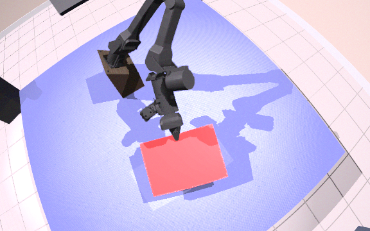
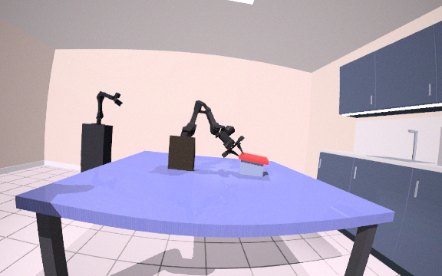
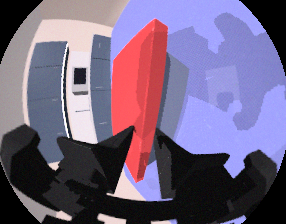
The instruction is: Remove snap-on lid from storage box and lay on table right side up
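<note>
A flat red lid (image 1: 185, 160) (image 2: 255, 158) (image 3: 142, 90) sits over the pale storage box (image 2: 252, 169) (image 1: 159, 203), slightly raised at the edge near the arm. My gripper (image 1: 175, 136) (image 2: 240, 152) (image 3: 143, 129) is shut on that near edge of the lid. In the wrist view the lid runs away from the fingers as a narrow red slab. Most of the box is hidden under the lid in the overhead view.
The blue table (image 1: 76, 154) (image 2: 190, 199) carries a brown block (image 1: 124, 77) (image 2: 181, 152) under the arm's base. A black pedestal (image 2: 96, 146) with a second arm stands beyond the table's left side. Kitchen cabinets (image 2: 397, 77) line the right wall.
</note>
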`<state>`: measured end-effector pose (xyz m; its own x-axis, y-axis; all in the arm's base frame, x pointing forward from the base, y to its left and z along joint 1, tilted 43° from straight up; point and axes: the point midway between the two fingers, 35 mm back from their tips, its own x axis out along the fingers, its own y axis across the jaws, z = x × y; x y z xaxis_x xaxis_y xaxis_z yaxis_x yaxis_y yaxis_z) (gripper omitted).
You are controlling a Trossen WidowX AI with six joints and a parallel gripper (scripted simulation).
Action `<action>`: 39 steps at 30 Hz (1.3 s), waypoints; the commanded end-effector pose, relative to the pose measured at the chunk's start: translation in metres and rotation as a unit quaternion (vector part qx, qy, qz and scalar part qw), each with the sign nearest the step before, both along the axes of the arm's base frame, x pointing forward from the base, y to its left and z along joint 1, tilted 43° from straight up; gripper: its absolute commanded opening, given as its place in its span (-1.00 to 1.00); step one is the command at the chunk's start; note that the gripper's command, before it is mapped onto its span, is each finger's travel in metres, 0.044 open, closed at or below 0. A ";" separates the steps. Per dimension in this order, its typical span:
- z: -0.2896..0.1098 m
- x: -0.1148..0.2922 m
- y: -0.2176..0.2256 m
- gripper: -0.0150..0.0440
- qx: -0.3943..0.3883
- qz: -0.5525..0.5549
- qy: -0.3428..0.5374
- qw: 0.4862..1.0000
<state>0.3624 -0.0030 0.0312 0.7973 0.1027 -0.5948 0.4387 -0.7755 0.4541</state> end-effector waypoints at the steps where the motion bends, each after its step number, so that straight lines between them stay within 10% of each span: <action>1: 0.002 -0.001 -0.002 -0.49 -0.001 -0.001 -0.001 1.000; 39: 0.037 0.002 -0.040 -0.49 -0.002 -0.001 -0.001 1.000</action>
